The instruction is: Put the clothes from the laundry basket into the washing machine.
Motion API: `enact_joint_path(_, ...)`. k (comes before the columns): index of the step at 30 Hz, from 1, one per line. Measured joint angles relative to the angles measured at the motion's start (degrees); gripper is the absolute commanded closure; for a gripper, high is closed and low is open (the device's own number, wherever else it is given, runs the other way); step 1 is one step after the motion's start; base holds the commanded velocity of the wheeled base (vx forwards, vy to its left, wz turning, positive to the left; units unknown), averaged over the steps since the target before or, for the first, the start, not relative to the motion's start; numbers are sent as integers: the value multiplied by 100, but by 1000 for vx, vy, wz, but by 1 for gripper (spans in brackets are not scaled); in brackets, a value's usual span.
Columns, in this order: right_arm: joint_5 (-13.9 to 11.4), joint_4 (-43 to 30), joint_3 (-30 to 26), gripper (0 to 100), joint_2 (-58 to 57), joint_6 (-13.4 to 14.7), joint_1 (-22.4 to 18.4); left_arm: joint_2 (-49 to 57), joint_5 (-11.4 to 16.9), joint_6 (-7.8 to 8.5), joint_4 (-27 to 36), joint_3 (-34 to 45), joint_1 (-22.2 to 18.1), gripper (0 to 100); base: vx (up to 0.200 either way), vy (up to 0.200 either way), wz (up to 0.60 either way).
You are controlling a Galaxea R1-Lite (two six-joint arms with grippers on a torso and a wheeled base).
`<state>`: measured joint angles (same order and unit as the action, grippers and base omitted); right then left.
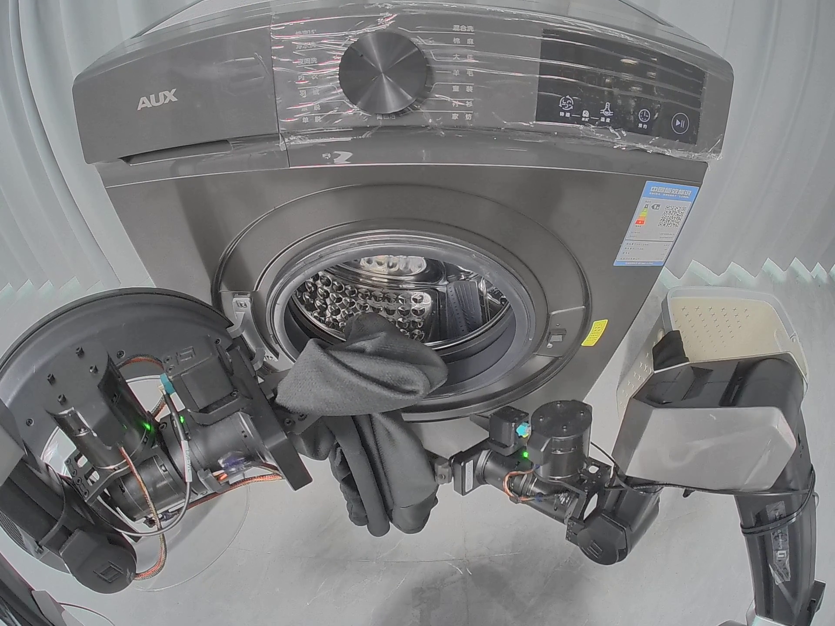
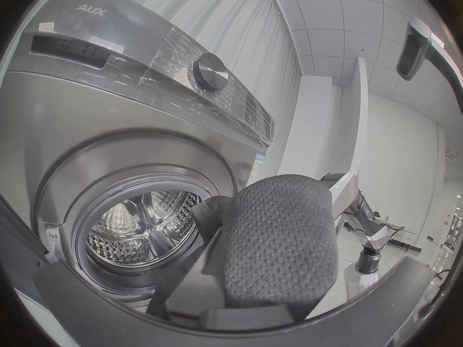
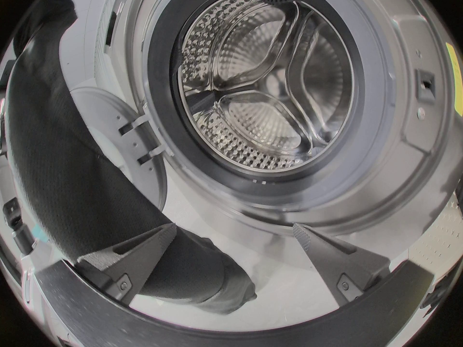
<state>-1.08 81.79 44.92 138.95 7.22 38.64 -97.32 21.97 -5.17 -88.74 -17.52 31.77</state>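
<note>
Left gripper (image 1: 287, 406) clamps a dark garment (image 1: 365, 376) draped across the washing machine (image 1: 522, 202) mouth at seven o'clock; right gripper (image 3: 231, 239), jaws spread, hovers beside its tail. Door (image 1: 104, 332) open at nine o'clock.

This looks like a robotics test room, not a home. The grey metal front-loading washing machine (image 1: 174, 210) has clear plastic wrapping film (image 1: 487, 80) over its control panel (and a blue-and-white energy label sticker (image 1: 655, 223)). It stands on a smooth pale grey floor (image 1: 487, 567), before white pleated curtains (image 1: 774, 132) and under a white square-panelled office ceiling (image 2: 357, 20).
</note>
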Motion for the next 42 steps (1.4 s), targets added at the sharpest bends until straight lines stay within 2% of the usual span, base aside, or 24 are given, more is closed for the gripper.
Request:
enact_joint_path(9,-393,433,-1182,0,-319,-178,410,-94,1,0,0,-20,-160,100,0,0,0)
enact_joint_path(16,-699,642,-1557,0,-499,-178,735,-141,26,0,-2,-41,-313,100,0,0,0)
enact_joint_path(26,-720,645,-1475,0,-507,-126,866,-141,28,2,-5,-59,-333,100,0,0,0)
enact_joint_path(42,-906,660,-866,0,-356,-41,855,-139,28,55,0,-50,-333,100,0,0,0)
